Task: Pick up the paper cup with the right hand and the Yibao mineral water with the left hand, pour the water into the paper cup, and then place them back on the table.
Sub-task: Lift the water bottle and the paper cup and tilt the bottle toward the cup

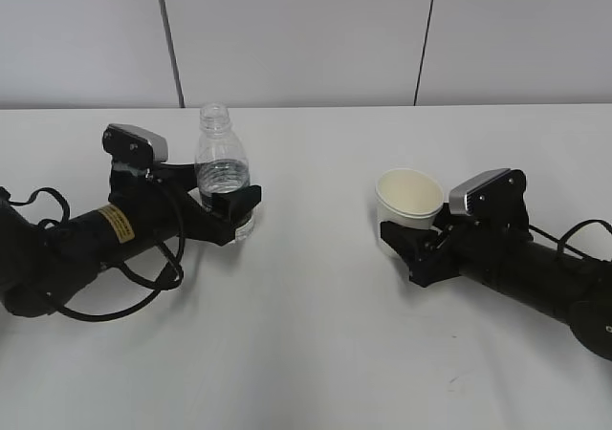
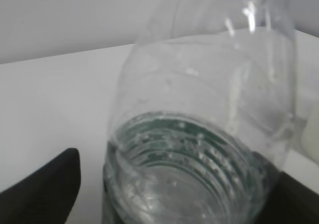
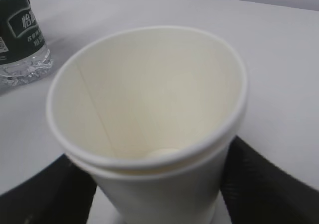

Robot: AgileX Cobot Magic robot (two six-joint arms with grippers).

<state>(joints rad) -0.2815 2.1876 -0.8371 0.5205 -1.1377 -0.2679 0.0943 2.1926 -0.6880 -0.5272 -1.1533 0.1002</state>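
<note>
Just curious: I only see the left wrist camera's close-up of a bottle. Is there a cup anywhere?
Observer: Yes, a white cup sits to the right, between the fingers of the right gripper.
Visitor: Anything in it?
Observer: No, the right wrist camera shows it empty.
Visitor: Does the bottle have a cap?
Observer: No, the bottle has an open mouth and stands upright on the table.

The small clear ribbed plastic bottle (image 1: 223, 170), capless and partly filled, is standing upright on the white table's (image 1: 306, 354) left half. The small white paper cup (image 1: 409, 199) (cream inside) is leaning slightly on the right half, well apart.
</note>
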